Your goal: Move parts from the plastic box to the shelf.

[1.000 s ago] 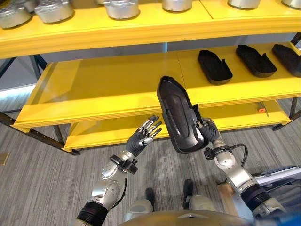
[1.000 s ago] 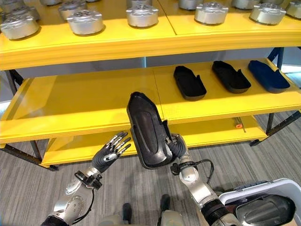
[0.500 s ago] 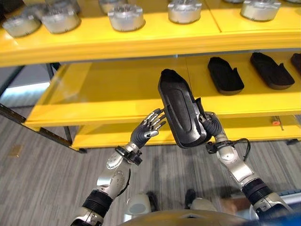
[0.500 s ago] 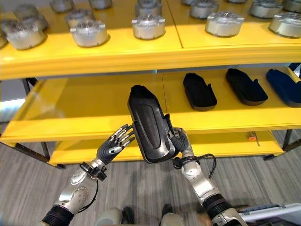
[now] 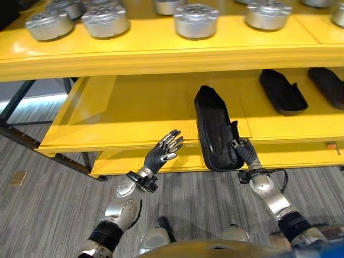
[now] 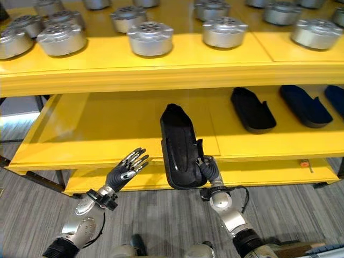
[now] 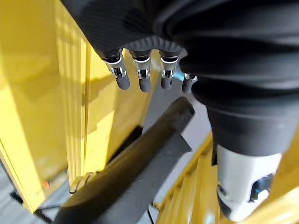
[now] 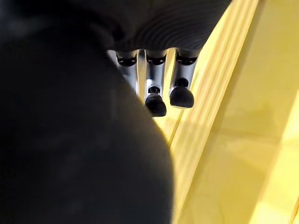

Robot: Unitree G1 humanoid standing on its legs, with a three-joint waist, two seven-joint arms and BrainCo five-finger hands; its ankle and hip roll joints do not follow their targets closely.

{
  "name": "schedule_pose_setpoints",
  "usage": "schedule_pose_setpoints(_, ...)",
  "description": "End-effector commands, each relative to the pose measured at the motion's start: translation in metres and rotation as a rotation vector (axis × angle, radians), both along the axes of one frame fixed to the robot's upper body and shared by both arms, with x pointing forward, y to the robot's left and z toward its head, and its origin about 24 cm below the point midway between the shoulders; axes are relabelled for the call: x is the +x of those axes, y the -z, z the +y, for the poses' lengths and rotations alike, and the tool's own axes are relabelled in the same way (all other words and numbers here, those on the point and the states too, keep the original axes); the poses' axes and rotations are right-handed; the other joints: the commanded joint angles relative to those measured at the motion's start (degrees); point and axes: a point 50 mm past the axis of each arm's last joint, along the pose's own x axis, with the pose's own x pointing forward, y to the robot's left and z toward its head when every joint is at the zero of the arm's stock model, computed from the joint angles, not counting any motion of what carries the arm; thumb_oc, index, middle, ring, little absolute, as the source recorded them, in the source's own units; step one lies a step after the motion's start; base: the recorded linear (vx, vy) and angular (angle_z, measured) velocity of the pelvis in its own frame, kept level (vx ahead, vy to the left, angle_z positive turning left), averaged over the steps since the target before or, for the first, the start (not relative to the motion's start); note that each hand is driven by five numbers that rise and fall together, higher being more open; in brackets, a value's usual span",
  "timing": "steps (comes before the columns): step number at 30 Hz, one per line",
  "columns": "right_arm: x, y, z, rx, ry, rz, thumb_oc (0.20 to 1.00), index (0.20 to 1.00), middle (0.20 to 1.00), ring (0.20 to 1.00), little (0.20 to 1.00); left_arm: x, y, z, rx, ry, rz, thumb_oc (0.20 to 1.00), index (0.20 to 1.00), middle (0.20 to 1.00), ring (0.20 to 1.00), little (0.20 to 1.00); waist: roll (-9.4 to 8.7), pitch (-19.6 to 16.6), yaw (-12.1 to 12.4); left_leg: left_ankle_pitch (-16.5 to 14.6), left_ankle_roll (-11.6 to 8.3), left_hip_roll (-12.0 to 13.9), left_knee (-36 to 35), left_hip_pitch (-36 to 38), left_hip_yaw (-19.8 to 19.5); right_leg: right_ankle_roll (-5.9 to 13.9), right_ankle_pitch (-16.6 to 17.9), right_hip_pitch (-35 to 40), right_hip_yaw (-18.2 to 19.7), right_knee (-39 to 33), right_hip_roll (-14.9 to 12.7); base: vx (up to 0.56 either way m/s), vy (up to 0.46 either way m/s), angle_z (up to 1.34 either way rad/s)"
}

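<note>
A long black moulded part (image 5: 215,129) stands tilted on end, its top over the front of the yellow middle shelf (image 5: 129,113). My right hand (image 5: 243,152) is shut on its lower edge, fingers curled round the rim; the same part (image 8: 70,140) looms dark beside the fingers (image 8: 154,100) in the right wrist view. My left hand (image 5: 164,153) is open, fingers spread, a little to the left of the part and apart from it, in front of the shelf edge. The left wrist view shows its straight fingers (image 7: 142,77) and the black part (image 7: 135,177) beyond.
Three more black parts (image 5: 282,91) (image 5: 328,86) lie on the right of the middle shelf. Several round silver metal parts (image 5: 196,20) stand on the top shelf. A lower yellow shelf (image 5: 118,164) sits near the grey floor. The middle shelf's left half is bare.
The whole view has shifted as the camera moved closer to the shelf. The right hand has carried the black part forward and more upright, over the shelf's front edge. The left hand stays open beside it.
</note>
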Motion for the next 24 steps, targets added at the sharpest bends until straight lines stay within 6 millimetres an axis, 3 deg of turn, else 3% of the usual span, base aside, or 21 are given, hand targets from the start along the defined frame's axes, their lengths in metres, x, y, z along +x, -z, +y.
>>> schedule_pose_setpoints(1,0.019,-0.042,0.000,0.071,0.002,-0.207,0.200,0.200,0.200,0.200,0.200,0.000,-0.019,-0.009,-0.020,0.040,-0.136,1.000,1.000,1.000,1.000,1.000,1.93,-1.6,1.3,1.6,0.52,1.2,-4.0,3.4,-3.1,-0.08,-5.3,-1.6,-1.7,7.4,6.9,0.16,0.474,-0.05)
schedule_pose_setpoints(4,0.020,-0.046,0.003,0.069,0.002,-0.218,0.200,0.200,0.200,0.200,0.200,-0.002,-0.020,-0.003,-0.033,0.020,-0.143,1.000,1.000,1.000,1.000,1.000,1.89,-1.2,2.4,0.7,2.52,-1.6,-6.3,4.8,-2.8,1.33,-3.2,-4.6,-3.0,15.1,4.9,0.06,0.296,-0.05)
schedule_pose_setpoints(7,0.022,-0.046,0.002,0.083,0.026,-0.210,0.200,0.200,0.200,0.200,0.200,-0.005,-0.019,-0.003,-0.036,0.020,-0.145,1.000,1.000,1.000,1.000,1.000,1.78,-0.4,2.7,0.0,3.64,-3.1,-7.5,5.6,-3.4,1.96,-1.1,-8.7,-2.1,20.3,4.7,0.02,0.185,-0.22)
schedule_pose_setpoints(8,0.022,-0.046,0.002,0.089,0.035,-0.212,0.200,0.200,0.200,0.200,0.200,-0.004,-0.020,-0.003,-0.035,0.025,-0.146,1.000,1.000,1.000,1.000,1.000,1.59,-0.3,2.4,-0.3,3.70,-3.3,-7.6,5.7,-3.7,2.07,-0.9,-9.6,-1.2,19.4,5.6,-0.06,-0.088,0.05)
schedule_pose_setpoints(9,0.023,-0.047,-0.001,0.096,0.069,-0.226,0.200,0.200,0.200,0.200,0.200,0.000,-0.023,-0.005,-0.038,0.053,-0.151,1.000,1.000,1.000,1.000,1.000,0.80,0.0,1.9,0.0,3.73,-3.3,-7.7,5.0,-4.0,2.01,2.3,-10.5,0.1,11.3,7.0,0.01,-0.113,0.09)
schedule_pose_setpoints(10,0.023,-0.047,-0.002,0.098,0.073,-0.225,0.200,0.200,0.200,0.200,0.200,0.000,-0.023,-0.006,-0.038,0.057,-0.150,1.000,1.000,1.000,1.000,1.000,0.61,-0.1,1.9,-1.0,3.39,-3.6,-7.7,5.6,-4.9,3.03,1.8,-10.1,0.7,10.6,6.5,-0.05,-0.173,0.42)
schedule_pose_setpoints(11,0.024,-0.047,-0.002,0.099,0.077,-0.230,0.200,0.200,0.200,0.200,0.200,0.001,-0.024,-0.006,-0.035,0.062,-0.154,1.000,1.000,1.000,1.000,1.000,0.39,0.0,2.1,-0.1,3.54,-3.3,-7.7,5.0,-4.2,2.55,4.1,-10.1,0.0,8.1,6.0,0.07,-0.100,0.46)
schedule_pose_setpoints(12,0.026,-0.048,-0.003,0.101,0.080,-0.231,0.200,0.200,0.200,0.200,0.200,0.000,-0.024,-0.007,-0.030,0.066,-0.155,1.000,1.000,1.000,1.000,1.000,0.07,-0.2,2.5,-0.9,2.85,-3.3,-7.7,5.7,-4.4,3.72,5.0,-9.6,-0.3,5.9,4.5,0.04,-0.170,0.50)
schedule_pose_setpoints(13,0.029,-0.049,-0.004,0.105,0.081,-0.228,0.200,0.200,0.200,0.200,0.200,-0.001,-0.022,-0.008,-0.033,0.063,-0.152,1.000,1.000,1.000,1.000,1.000,-0.34,0.0,2.8,-1.7,2.53,-3.1,-7.7,6.5,-4.0,5.15,8.6,-9.6,-0.7,3.6,2.8,0.10,-0.160,0.33)
schedule_pose_setpoints(14,0.031,-0.051,-0.003,0.107,0.080,-0.230,0.200,0.200,0.200,0.200,0.200,-0.002,-0.022,-0.008,-0.037,0.059,-0.149,1.000,1.000,1.000,1.000,1.000,-0.50,0.1,2.9,-1.8,2.30,-2.7,-7.8,6.8,-3.5,5.48,9.9,-10.1,-0.8,2.9,2.0,0.09,-0.248,0.11)
schedule_pose_setpoints(16,0.034,-0.054,-0.005,0.108,0.093,-0.226,0.200,0.200,0.200,0.200,0.200,-0.003,-0.020,-0.009,-0.042,0.064,-0.135,1.000,1.000,1.000,1.000,1.000,-0.54,0.0,2.7,-1.9,1.66,-1.5,-7.7,7.4,-3.2,5.97,8.3,-9.0,-0.5,0.5,2.3,0.06,-0.231,0.05)
schedule_pose_setpoints(24,0.044,-0.059,-0.013,0.077,0.097,-0.191,0.200,0.200,0.200,0.200,0.200,-0.006,-0.016,-0.011,-0.090,0.034,-0.084,1.000,1.000,1.000,1.000,1.000,-0.91,-1.5,4.3,0.0,-0.63,1.0,-7.4,7.6,-1.9,3.39,3.3,-3.2,-4.0,-3.4,5.5,0.06,-0.134,-0.06)
